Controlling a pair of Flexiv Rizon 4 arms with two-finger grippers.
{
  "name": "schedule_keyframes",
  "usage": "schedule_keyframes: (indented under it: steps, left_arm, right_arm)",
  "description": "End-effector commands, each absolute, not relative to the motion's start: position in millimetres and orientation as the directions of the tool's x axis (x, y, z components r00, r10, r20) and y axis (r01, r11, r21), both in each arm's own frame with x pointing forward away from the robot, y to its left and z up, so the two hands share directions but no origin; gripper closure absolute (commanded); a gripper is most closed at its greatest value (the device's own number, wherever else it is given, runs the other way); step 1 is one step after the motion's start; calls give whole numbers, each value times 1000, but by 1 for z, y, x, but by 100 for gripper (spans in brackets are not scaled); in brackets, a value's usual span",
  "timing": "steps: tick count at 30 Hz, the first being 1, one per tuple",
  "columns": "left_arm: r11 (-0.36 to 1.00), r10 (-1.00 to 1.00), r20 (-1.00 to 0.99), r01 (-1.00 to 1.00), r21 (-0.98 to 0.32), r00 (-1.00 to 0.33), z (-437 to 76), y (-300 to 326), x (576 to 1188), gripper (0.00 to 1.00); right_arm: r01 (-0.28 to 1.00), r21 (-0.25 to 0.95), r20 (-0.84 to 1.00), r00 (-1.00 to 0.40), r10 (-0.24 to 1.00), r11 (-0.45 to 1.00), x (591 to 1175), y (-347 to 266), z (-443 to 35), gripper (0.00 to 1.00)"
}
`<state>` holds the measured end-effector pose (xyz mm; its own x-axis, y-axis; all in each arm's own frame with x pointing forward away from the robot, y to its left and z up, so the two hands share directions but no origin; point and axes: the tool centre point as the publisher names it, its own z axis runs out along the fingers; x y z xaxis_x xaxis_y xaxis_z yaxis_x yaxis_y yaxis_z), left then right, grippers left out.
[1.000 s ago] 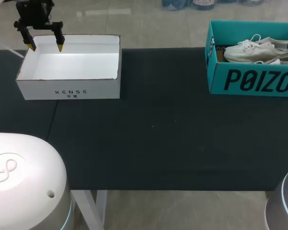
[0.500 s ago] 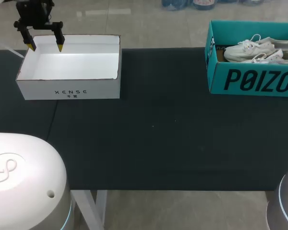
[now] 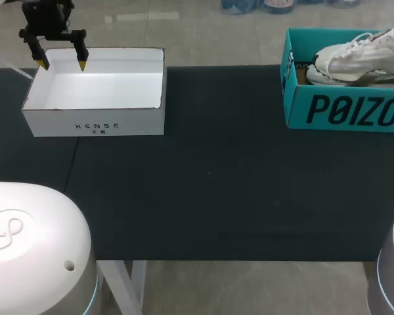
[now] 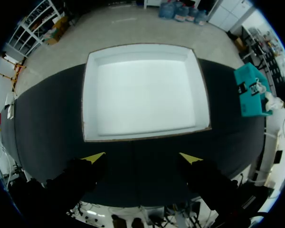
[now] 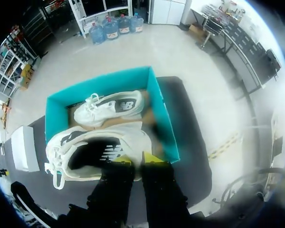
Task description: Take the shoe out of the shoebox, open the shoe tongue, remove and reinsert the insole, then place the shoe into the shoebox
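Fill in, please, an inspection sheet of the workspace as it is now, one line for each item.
Surface: dark table, bare in its middle.
Job's things: teal shoebox at far right; white shoe held above it; second shoe lies inside.
Clutter: open white box at far left, nothing seen in it.
Grippers: left gripper open, by the white box's far rim; right gripper shut on the white shoe.
Cables: nothing seen.
Surroundings: nothing seen reaching over the table.
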<state>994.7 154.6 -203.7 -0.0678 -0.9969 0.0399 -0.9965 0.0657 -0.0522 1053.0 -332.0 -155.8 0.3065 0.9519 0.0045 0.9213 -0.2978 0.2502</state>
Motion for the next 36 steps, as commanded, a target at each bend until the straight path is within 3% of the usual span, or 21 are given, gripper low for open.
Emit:
schedule_keyframes:
  steps: [1, 10, 21, 36]
  left_arm:
    - [65, -997, 37, -996, -53, -67, -203, 155, 994, 0]
    - [65, -997, 37, -996, -53, -67, -203, 155, 994, 0]
    - [65, -997, 37, -996, -53, -67, -203, 155, 994, 0]
    - [65, -997, 37, -996, -53, -67, -203, 155, 994, 0]
  right_arm:
    - [905, 312, -9, 308, 951, -290, 1004, -307, -103, 100]
    - [902, 319, 20, 300, 954, -291, 915, -239, -102, 100]
    - [919, 272, 5, 296, 955, -286, 814, -128, -163, 100]
    - [939, 241, 80, 230, 970, -243, 771, -20, -243, 100]
